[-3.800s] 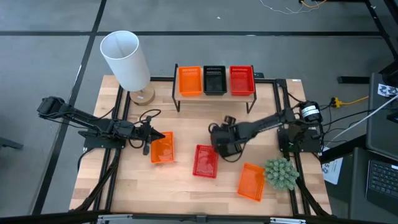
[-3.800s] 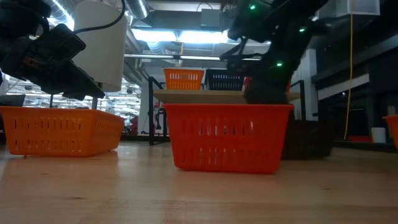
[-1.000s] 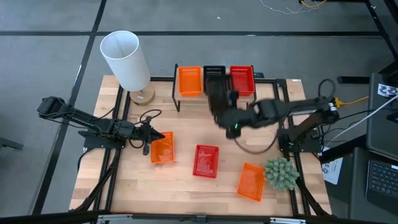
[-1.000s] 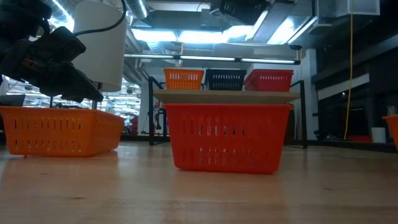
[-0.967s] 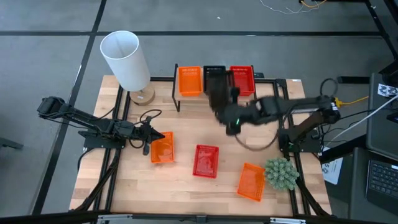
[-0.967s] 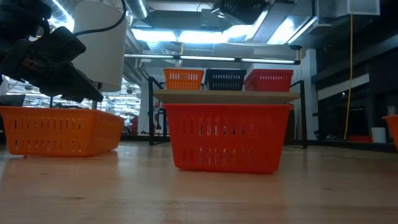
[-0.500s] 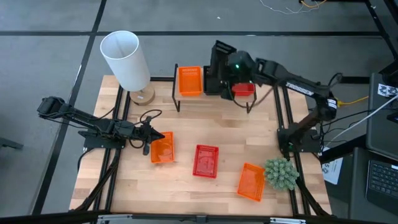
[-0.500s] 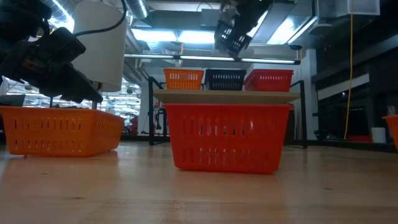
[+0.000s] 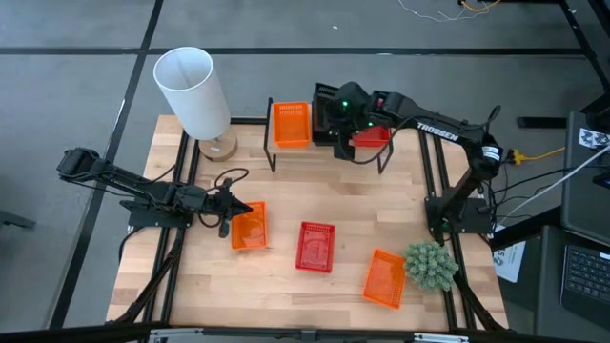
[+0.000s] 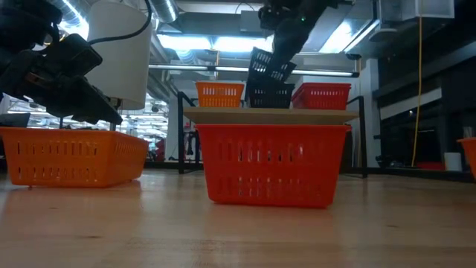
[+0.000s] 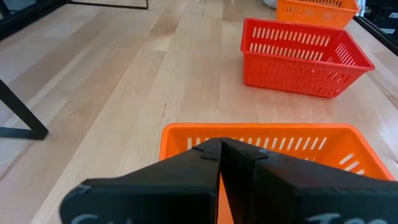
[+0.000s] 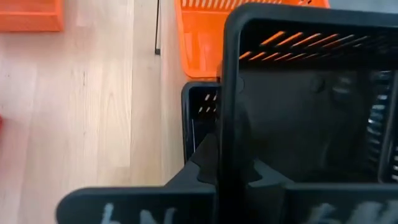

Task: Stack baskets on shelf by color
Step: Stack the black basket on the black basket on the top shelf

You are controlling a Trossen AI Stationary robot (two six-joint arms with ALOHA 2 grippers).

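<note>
Right claw (image 9: 335,122) is hanging over the shelf (image 9: 329,149) at the table's far edge, pinched tight on the rim of a black basket (image 10: 269,65), carrying it tilted just above the black basket (image 10: 268,97) already sitting mid-shelf, probably lining it up so it nests by color. Wrist view is showing the held rim clamped between the fingers with the shelf's black basket right beneath, orange one (image 12: 214,38) beside it. Shelf is holding orange (image 9: 292,124), black, red (image 9: 372,135) in a row, orange towards the left edge, red towards the right, so each color has its own stack spot. The tilt means the basket isn't square to the one below yet; judging it needs levelling before release or it may catch the rim. Left claw (image 9: 232,211) is sitting at the near-left part of the table, fingers closed together, tips over the edge of an orange basket (image 9: 249,228); can't tell whether it's actually gripping the rim. Still loose on the table (image 9: 286,195): red basket (image 9: 315,246) near the middle, another orange (image 9: 384,278) near the right corner by a green plant (image 9: 431,266). White lamp (image 9: 195,95) at the far-left corner is out of the way.
</note>
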